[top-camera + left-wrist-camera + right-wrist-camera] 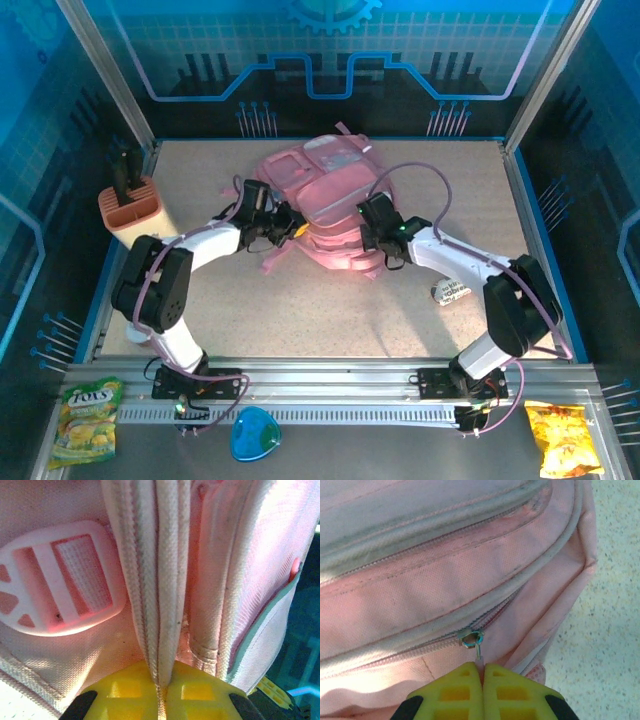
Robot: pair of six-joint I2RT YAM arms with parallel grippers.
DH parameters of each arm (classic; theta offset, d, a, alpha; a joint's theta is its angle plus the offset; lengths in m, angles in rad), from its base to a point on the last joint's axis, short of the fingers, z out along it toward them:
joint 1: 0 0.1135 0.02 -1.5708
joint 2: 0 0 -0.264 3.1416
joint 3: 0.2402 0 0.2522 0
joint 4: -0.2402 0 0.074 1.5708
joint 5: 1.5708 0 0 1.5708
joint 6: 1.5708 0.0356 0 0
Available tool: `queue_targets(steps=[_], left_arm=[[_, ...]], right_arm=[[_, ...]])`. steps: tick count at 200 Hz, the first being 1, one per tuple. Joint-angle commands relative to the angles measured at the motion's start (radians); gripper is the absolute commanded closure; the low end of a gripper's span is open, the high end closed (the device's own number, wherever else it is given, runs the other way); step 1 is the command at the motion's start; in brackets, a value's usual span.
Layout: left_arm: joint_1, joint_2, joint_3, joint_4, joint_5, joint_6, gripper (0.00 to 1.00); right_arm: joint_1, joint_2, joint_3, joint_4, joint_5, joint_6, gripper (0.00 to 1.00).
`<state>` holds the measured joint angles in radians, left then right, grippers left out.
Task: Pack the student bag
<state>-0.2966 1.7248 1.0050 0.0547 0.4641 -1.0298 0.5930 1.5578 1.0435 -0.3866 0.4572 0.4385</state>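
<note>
The pink student bag (325, 205) lies flat in the middle of the table. My left gripper (292, 226) is at its left side, shut on a pale pink strap (159, 570) that runs up between the yellow fingers (125, 695); a pink plastic buckle (55, 585) sits just left of it. My right gripper (381, 252) is at the bag's right front, shut on the zipper pull (478, 652) of a front pocket; the slider (471, 638) sits on the zip line just above the yellow fingertips (455, 690).
A terracotta holder (132, 206) stands at the left edge of the table. A small white item (452, 291) lies beside the right arm. On the near rail lie a green snack bag (87, 420), a blue object (256, 435) and a yellow snack bag (563, 436).
</note>
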Motion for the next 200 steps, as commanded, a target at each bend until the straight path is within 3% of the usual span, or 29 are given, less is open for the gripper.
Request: queue_targets(steps=[1, 42, 93, 149, 200], left_arm=[[0.039, 0.051, 0.149, -0.159, 0.001, 0.19, 1.0], [0.068, 0.119, 0.311, -0.338, -0.105, 0.308, 0.82], [0.125, -0.04, 0.151, -0.308, -0.198, 0.228, 0.58], [0.112, -0.218, -0.101, -0.18, -0.084, 0.02, 0.54], [0.021, -0.172, -0.171, 0.039, -0.017, -0.157, 0.57]], right_arm=[[-0.01, -0.038, -0.047, -0.201, 0.016, 0.11, 1.0], [0.07, -0.022, -0.02, -0.189, -0.135, 0.187, 1.0], [0.182, 0.065, 0.06, -0.028, -0.325, 0.226, 1.0], [0.221, 0.185, 0.187, 0.07, -0.422, 0.214, 1.0], [0.225, 0.196, 0.195, 0.078, -0.44, 0.21, 1.0]])
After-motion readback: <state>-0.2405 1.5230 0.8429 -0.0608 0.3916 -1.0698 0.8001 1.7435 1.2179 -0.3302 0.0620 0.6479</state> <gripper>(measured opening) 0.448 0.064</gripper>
